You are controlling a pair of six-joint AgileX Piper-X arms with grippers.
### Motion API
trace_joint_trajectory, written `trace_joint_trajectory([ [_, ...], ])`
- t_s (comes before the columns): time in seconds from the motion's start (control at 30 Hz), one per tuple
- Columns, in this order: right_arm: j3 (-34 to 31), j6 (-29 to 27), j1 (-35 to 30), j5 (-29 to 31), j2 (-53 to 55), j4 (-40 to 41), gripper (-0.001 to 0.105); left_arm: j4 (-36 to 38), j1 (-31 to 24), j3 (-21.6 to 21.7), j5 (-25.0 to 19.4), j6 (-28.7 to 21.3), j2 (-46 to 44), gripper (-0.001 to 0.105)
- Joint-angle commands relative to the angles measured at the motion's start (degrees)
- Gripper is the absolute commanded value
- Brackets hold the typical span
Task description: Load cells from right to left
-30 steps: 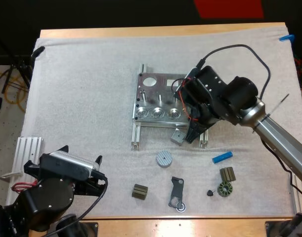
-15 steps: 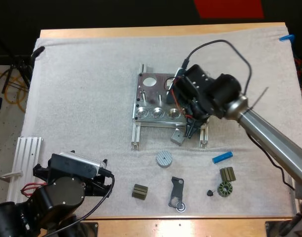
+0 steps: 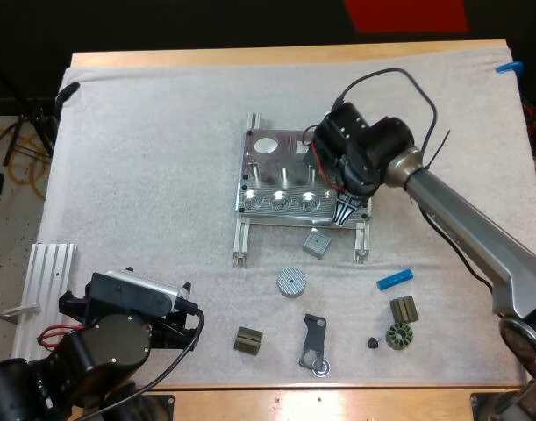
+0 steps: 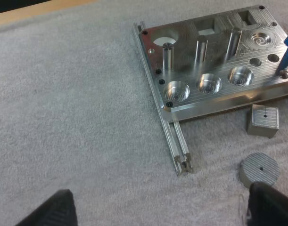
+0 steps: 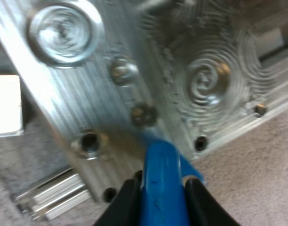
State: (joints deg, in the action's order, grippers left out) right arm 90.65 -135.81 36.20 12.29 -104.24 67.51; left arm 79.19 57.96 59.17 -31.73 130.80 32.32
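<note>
Over machined metal fixture (image 3: 269, 203) corner: right tool (image 5: 159, 188) clamped on smooth blue cylinder (image 5: 162, 165); left tool (image 4: 167, 207) spread apart.

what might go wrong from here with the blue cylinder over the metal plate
1. The right end effector grips the blue cylinder with its tip at the right end of the metal plate, among several small holes. If it is off its hole, pushing down may jam it or make it slip in the grip.
2. The small metal block lies just in front of the plate, near that end effector, and a sideways move could knock it.
</note>
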Motion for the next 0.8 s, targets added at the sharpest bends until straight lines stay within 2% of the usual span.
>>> trace_joint_trajectory([
  [0.0, 0.7, -1.0, -0.7, -0.4, 0.0, -0.9, 0.000, -1.0, 0.0, 0.0, -0.2, 0.7, 0.0, 0.072],
  [0.07, 0.7, -1.9, -1.3, -2.8, -0.2, -1.2, 0.000, -1.2, 0.0, 0.0, -0.2, 0.7, 0.0, 0.072],
  [0.27, 0.7, -2.0, -1.3, -4.0, -1.2, -2.0, 0.000, -1.1, 0.0, 0.0, -0.2, 0.7, 0.0, 0.072],
  [0.77, 0.7, -2.0, -1.3, -4.0, -5.0, -2.4, 0.000, -1.1, 0.0, 0.0, -0.2, 0.7, 0.0, 0.072],
])
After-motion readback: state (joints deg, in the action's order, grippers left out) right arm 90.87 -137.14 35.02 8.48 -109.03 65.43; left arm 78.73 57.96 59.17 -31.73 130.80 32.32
